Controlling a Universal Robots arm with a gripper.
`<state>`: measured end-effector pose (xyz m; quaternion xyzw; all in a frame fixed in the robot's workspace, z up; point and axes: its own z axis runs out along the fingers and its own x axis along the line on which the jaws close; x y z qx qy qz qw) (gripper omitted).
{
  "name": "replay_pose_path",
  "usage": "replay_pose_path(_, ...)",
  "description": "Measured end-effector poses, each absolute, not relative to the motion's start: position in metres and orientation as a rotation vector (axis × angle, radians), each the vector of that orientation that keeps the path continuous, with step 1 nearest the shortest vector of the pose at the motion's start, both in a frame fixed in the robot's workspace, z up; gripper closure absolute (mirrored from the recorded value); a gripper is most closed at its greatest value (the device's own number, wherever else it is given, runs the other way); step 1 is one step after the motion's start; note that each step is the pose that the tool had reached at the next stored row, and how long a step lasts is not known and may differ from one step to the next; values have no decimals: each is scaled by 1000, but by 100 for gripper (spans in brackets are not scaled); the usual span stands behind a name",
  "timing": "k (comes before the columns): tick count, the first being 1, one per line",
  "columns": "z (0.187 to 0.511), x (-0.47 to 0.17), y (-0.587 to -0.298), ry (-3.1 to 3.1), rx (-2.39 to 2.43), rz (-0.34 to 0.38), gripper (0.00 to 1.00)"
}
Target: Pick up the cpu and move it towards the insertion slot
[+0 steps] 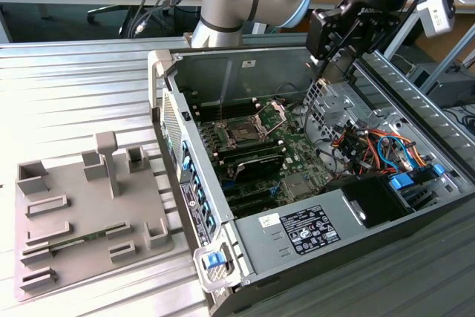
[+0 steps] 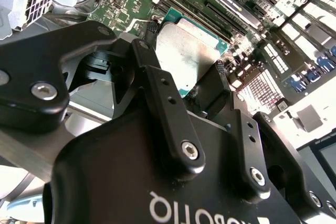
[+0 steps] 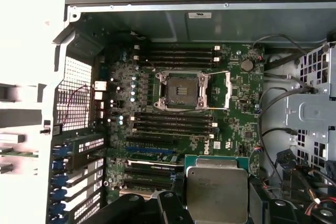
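Note:
My gripper (image 2: 185,60) is shut on the cpu (image 2: 188,45), a flat square chip with a pale silvery top and a green rim, held edge to edge between the two black fingers (image 2: 151,51). In the first wrist view the cpu (image 3: 217,191) hangs above the green board, apart from the insertion slot (image 3: 185,90). That slot is a square socket with a dark centre; its shiny metal frame is swung open beside it. In the exterior view the gripper (image 1: 332,73) is high over the far side of the open computer case, and the insertion slot (image 1: 243,133) lies lower, toward the exterior view's left.
Long black memory slots (image 3: 176,121) flank the socket. A drive cage and bundled cables (image 1: 371,146) fill the case on the exterior view's right. The case walls (image 1: 185,154) stand around the board. A grey plastic tray (image 1: 89,213) with a green memory stick (image 1: 96,235) lies outside on the slatted table.

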<state>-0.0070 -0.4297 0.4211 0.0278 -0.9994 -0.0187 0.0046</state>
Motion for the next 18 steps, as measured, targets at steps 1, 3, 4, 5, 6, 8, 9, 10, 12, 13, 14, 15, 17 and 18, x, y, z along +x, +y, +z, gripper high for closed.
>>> replay_pose_path(1,421,-7,-430,-3131,87,-59,45)
replay_pose_path(3,421,-6,-430,-3131,87,-59,45)
replay_pose_path(4,421,-6,-430,-3131,87,-59,45)
replay_pose_path(5,421,-5,-429,-3131,87,-58,45)
replay_pose_path(6,421,-5,-429,-3131,87,-59,45)
replay_pose_path(8,421,-4,-429,-3131,87,-59,45)
replay_pose_path(9,421,-4,-429,-3131,87,-58,45)
replay_pose_path(10,421,-4,-429,-3131,87,-59,45)
replay_pose_path(12,420,-3,-429,-3131,87,-58,45)
replay_pose_path(13,420,-3,-429,-3131,87,-58,45)
replay_pose_path(14,420,-2,-429,-3131,87,-58,45)
replay_pose_path(15,420,-2,-429,-3131,87,-58,45)
replay_pose_path(17,420,-1,-429,-3131,87,-58,45)
replay_pose_path(18,420,-1,-429,-3131,87,-59,45)
